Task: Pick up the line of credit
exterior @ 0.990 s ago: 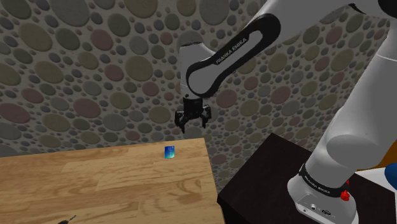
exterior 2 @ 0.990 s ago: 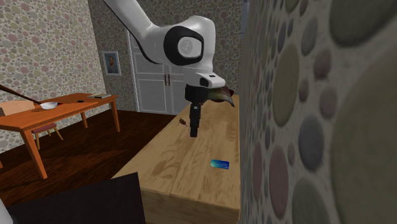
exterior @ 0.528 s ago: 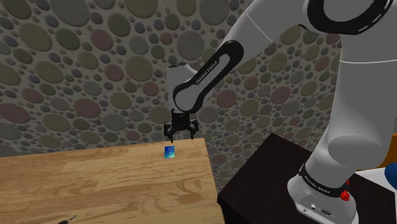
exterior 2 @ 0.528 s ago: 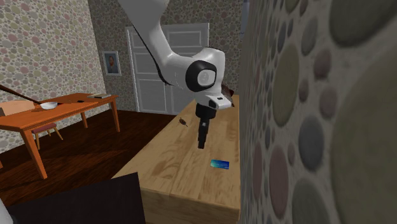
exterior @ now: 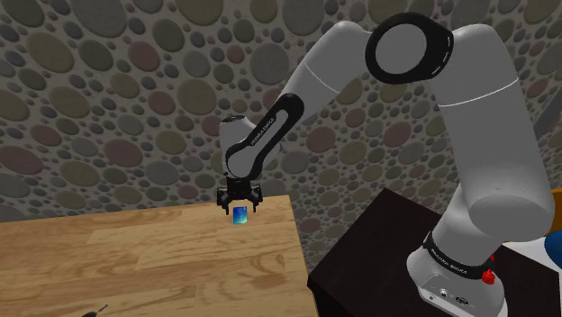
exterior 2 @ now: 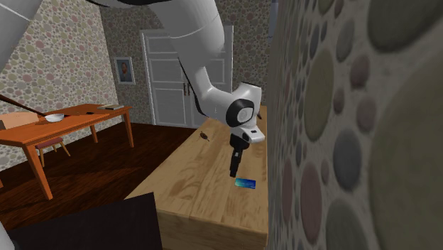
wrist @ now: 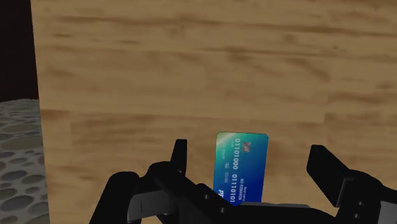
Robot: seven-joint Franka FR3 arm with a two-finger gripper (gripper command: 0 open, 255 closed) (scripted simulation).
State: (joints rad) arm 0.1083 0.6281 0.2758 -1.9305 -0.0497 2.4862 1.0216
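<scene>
we see hand (wrist: 250,154) wide open above card (wrist: 242,167), fingers (wrist: 179,156) either side, not touching. card lies flat on bench (wrist: 191,76), near edge by wall (exterior: 108,108). our worry: card thin and flat, so fingers may shut over it, or scrape bench and push it away.

White arm (exterior: 491,135) arched high, elbow up, forearm sloping down toward the shoulder view's left, wrist vertical, black gripper (exterior: 241,206) pointing straight down, fingers (wrist: 179,156) spread apart

Bare tabletop (exterior: 135,261) lies open around the card (exterior: 240,214), with the pebble wall (exterior: 135,108) close beside it.
</scene>
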